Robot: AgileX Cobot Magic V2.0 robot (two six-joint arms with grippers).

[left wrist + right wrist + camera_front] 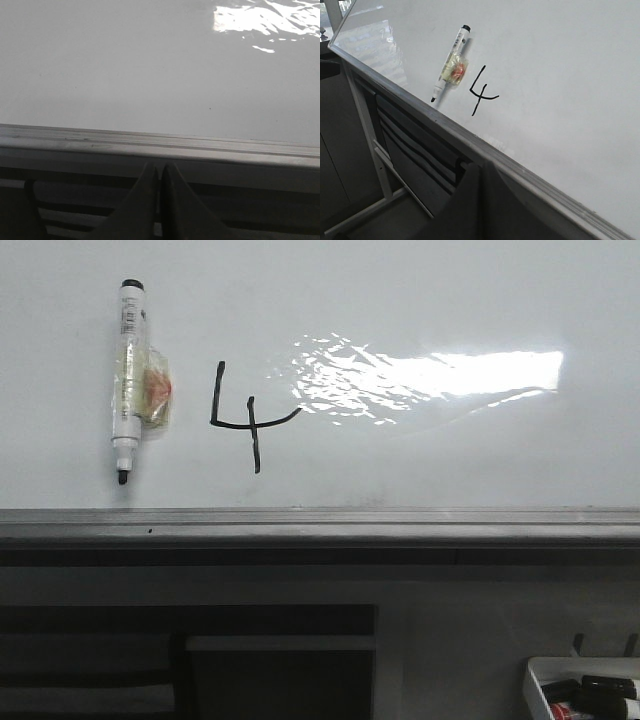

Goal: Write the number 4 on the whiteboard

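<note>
A thin black number 4 (247, 420) is drawn on the glossy whiteboard (450, 300), left of the bright glare. The right wrist view shows the same number 4 (481, 91) on the whiteboard (570, 100). Beside the number, a white-barrelled marker (128, 380) with a clear magnet lump lies stuck to the board; the marker (451, 65) shows again in the right wrist view. My left gripper (159, 172) is shut and empty, below the board's grey edge rail (160, 145). My right gripper (480, 172) is shut and empty too, below the rail (470, 140). Neither gripper appears in the front view.
A small white tray (585, 690) holding markers sits at the lower right of the front view. Dark slatted panels (180, 660) and a grey frame leg (367, 130) lie under the board's edge rail (320, 525).
</note>
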